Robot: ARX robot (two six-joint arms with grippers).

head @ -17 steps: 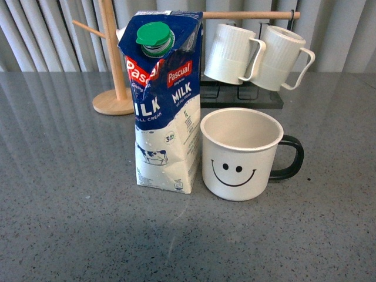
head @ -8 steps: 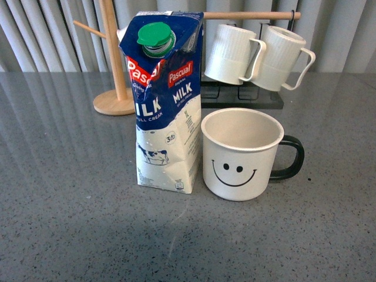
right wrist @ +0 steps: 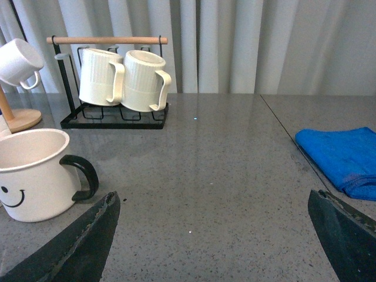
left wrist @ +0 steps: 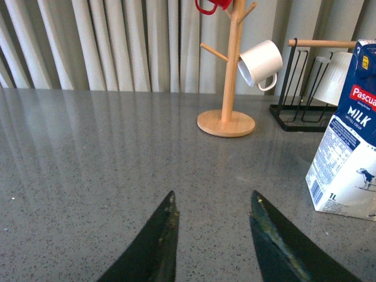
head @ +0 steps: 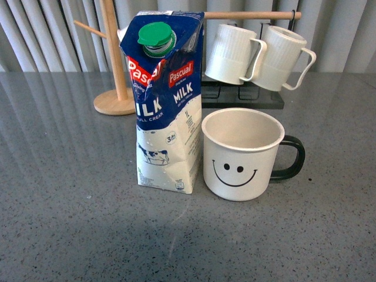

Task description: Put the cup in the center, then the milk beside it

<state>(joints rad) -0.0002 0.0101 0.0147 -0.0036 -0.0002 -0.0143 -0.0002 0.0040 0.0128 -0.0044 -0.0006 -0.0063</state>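
Grey speckled stone table (head: 70, 223) spans all three views; pale pleated curtain (head: 47, 35) behind it.

Milk (head: 166, 100): upright near table centre, blue-over-white carton, green cap (head: 156, 36) on top, front panel creased. Nothing grips it. Left wrist view shows it off to one side, edge-on (left wrist: 352, 135).

Black wire rack with a wooden top bar (head: 247, 59): behind the carton and cup, two ribbed white mugs (head: 258, 54) hanging on it, handles toward the robot's right. Same rack in the right wrist view (right wrist: 111, 82).

Wooden mug tree (head: 113, 64): back left of the carton, round base on the table. Left wrist view shows a small plain white cup (left wrist: 261, 63) hung on a peg, and a red item (left wrist: 211, 6) at the top, cropped.

Cup (head: 244, 154): smiley mug, upright just right of the milk, a narrow gap between them, dark handle pointing right, face toward the camera. Looks empty inside. Free-standing.

Blue cloth (right wrist: 343, 158): folded, far right on the table, well apart from the cup (right wrist: 35, 173).

Left gripper (left wrist: 214, 235): fingers apart, above bare table, well clear of the carton, holding nothing.

Right gripper (right wrist: 214, 235): fingers spread very wide, above bare table, cup near one finger (right wrist: 82, 241) but not touching.
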